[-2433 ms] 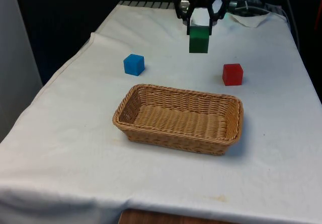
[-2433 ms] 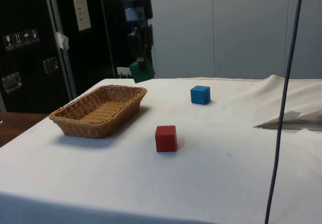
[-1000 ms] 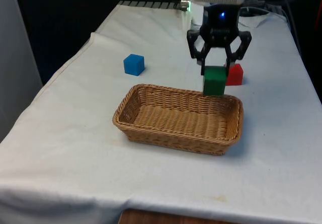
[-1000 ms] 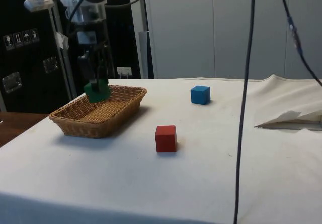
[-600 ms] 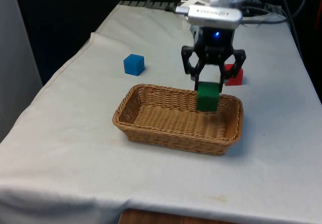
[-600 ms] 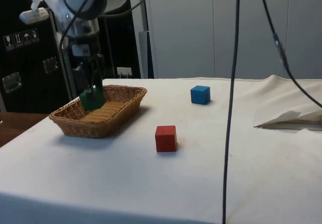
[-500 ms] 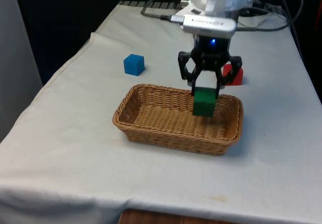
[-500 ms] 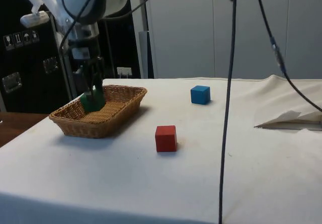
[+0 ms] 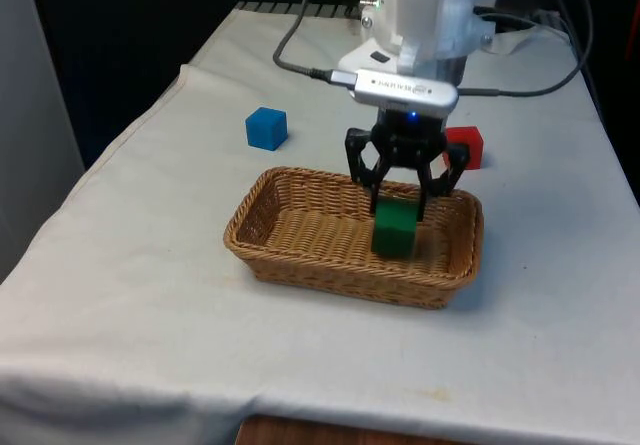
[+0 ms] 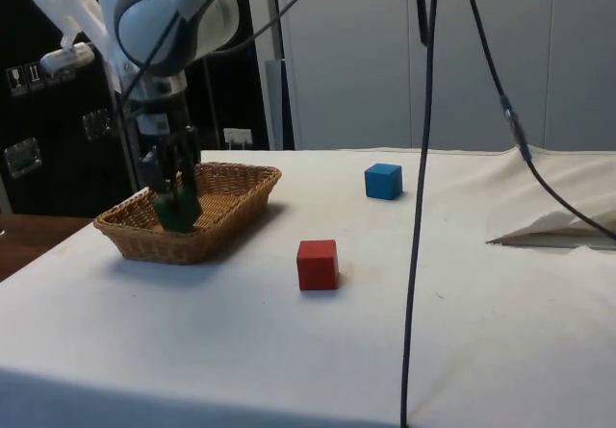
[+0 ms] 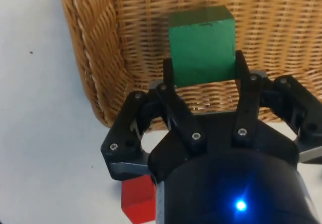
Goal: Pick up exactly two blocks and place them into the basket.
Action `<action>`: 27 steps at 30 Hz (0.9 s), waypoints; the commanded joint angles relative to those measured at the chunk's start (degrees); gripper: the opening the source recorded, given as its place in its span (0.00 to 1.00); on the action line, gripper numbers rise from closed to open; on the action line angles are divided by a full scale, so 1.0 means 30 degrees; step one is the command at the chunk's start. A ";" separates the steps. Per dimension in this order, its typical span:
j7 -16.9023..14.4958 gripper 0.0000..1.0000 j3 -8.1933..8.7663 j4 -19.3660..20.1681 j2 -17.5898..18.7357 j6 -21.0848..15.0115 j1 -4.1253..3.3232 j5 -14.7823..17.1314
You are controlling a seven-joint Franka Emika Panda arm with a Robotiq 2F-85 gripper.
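The gripper point(image 9: 398, 205) pinches the green block point(image 9: 393, 228) low inside the basket point(image 9: 300, 265), toward the front view's right end. Judgement: the release should wait until the block nears the weave, fingers parting cleanly. The basket holds nothing else; the blue block point(image 9: 266, 128) and red block point(image 9: 466, 145) sit on the cloth outside.

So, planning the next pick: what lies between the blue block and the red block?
In the side view, bare white cloth separates the blue block from the red block.
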State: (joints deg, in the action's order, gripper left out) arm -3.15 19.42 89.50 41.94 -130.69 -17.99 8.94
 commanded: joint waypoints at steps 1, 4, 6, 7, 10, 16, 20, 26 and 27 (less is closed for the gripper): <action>0.0191 0.01 0.0000 -0.0229 0.0306 -0.0019 0.0000 0.0038; 0.0325 0.01 -0.0019 -0.0554 0.0688 0.0038 0.0057 0.0057; 0.0363 0.01 0.0000 -0.0630 0.0726 0.0057 0.0057 0.0038; 0.0382 0.01 0.0019 -0.0688 0.0764 0.0095 0.0038 0.0038; 0.0420 0.11 0.0076 -0.0783 0.0840 0.0134 0.0019 0.0000; 0.0420 0.71 0.0095 -0.0802 0.0840 0.0153 0.0000 -0.0019; 0.0439 1.00 0.0115 -0.0802 0.0840 0.0153 0.0000 -0.0038; 0.0439 1.00 0.0115 -0.0802 0.0840 0.0153 0.0000 -0.0038; 0.0439 1.00 0.0134 -0.0726 0.0668 0.0229 -0.0019 -0.0038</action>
State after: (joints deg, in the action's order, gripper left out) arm -2.01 19.71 87.32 44.23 -130.58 -17.99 8.94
